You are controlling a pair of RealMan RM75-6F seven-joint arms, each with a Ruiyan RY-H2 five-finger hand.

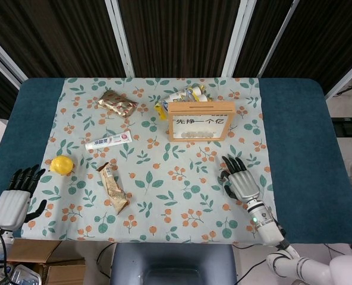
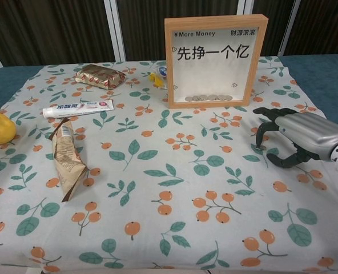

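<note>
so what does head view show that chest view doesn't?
Head view only: the left robot hand, open beside the lemon, plus the packets behind the wooden frame. Chest view only: the frame's "More Money" print. Both: right robot hand, open, fingers down on the cloth; toothpaste; both snack wrappers.

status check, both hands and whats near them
Left hand open, holding nothing, lemon nearest. Right hand open, fingers curved down onto the cloth, short of the wooden coin frame. Long snack wrapper between the hands.
</note>
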